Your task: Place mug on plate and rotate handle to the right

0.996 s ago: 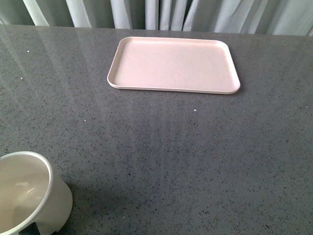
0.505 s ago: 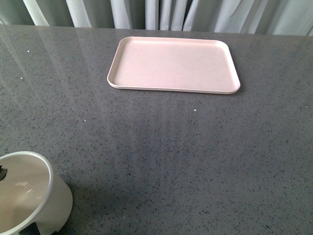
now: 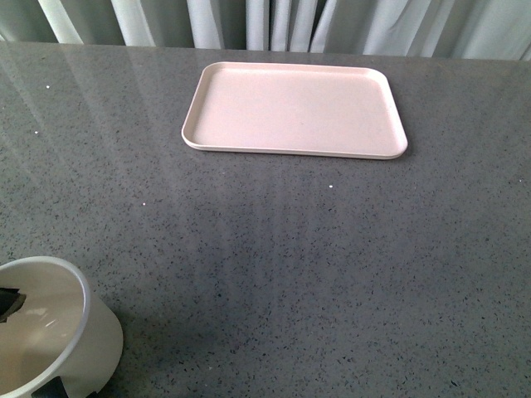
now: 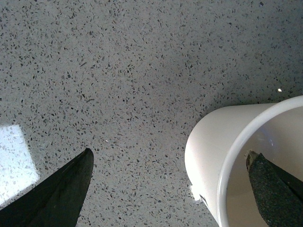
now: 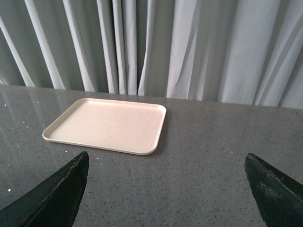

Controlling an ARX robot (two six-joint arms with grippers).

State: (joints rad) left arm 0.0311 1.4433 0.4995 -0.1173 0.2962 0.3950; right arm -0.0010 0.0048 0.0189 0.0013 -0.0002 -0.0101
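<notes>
Grey speckled table (image 3: 265,274), pink plate (image 3: 294,108) lying at its far side. Upright white mug (image 3: 91,332) at the near left edge, well apart from the plate. Left gripper (image 4: 169,153) spread wide astride the mug's wall, one finger (image 4: 270,189) inside, one outside, clamping nothing; right gripper (image 5: 166,156) wide open, empty.

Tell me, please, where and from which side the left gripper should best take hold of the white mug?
Probably the wall at the rim, coming from above. The mug stands upright with its mouth open, and the left gripper is open, with one finger inside the mouth and the other outside the wall, so closing should pinch that wall.
</notes>
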